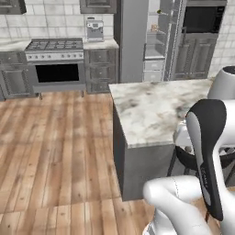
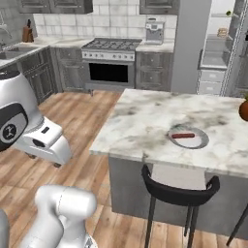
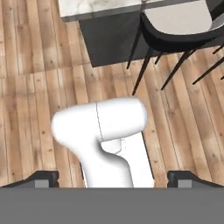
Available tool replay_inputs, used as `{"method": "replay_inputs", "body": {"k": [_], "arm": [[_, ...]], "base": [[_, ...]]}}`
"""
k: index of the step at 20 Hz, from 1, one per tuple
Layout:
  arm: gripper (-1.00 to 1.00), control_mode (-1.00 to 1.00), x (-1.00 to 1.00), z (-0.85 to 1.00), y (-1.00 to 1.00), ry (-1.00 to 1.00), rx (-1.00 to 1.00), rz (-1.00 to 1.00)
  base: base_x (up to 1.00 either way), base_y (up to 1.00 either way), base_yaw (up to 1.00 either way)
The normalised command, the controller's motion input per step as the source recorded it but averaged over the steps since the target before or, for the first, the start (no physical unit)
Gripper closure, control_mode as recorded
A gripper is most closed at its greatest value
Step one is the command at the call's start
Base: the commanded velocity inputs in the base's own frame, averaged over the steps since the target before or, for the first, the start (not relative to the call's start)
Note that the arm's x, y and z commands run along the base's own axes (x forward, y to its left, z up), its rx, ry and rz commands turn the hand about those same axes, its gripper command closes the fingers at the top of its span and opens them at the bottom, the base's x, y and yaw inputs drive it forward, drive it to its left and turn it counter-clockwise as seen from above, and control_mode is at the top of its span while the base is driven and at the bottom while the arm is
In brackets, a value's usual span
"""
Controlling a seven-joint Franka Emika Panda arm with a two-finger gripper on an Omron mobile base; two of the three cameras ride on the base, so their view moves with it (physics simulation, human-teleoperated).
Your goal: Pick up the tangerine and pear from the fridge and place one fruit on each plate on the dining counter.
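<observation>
My gripper (image 3: 113, 179) is open, its two dark fingertips (image 3: 43, 178) standing wide apart with nothing between them, aimed down at the wood floor beside the dining counter (image 2: 145, 121). A pale grey plate (image 2: 197, 142) lies on the counter's marble top with a red stick on it. The fridge (image 1: 155, 46) stands open at the back, its pale shelves and white drawers showing (image 2: 215, 48). A small greenish thing (image 2: 228, 13) sits on an upper shelf, too small to name. The tangerine and pear cannot be made out.
A black stool (image 2: 179, 189) stands at the counter's near side and shows in the hand view (image 3: 175, 26). An orange-brown pot (image 2: 243, 110) is at the counter's right edge. A stove (image 1: 55, 59) and drawers line the back wall. Wood floor (image 1: 55, 147) lies open to the left.
</observation>
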Motion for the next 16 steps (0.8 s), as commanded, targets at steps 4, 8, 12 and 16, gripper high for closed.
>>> {"method": "replay_inputs", "body": {"k": [4, 8, 12, 16], "arm": [[-1.0, 1.0, 0.0, 0.0, 0.0, 0.0, 0.0, 0.0], [-1.0, 1.0, 0.0, 0.0, 0.0, 0.0, 0.0, 0.0], [-1.0, 1.0, 0.0, 0.0, 0.0, 0.0, 0.0, 0.0], [-1.0, 1.0, 0.0, 0.0, 0.0, 0.0, 0.0, 0.0]], "base": [[0.62, 1.0, 0.11], [0.67, 0.85, -0.03], [0.66, 0.96, -0.12], [0.7, 1.0, -0.13]]}}
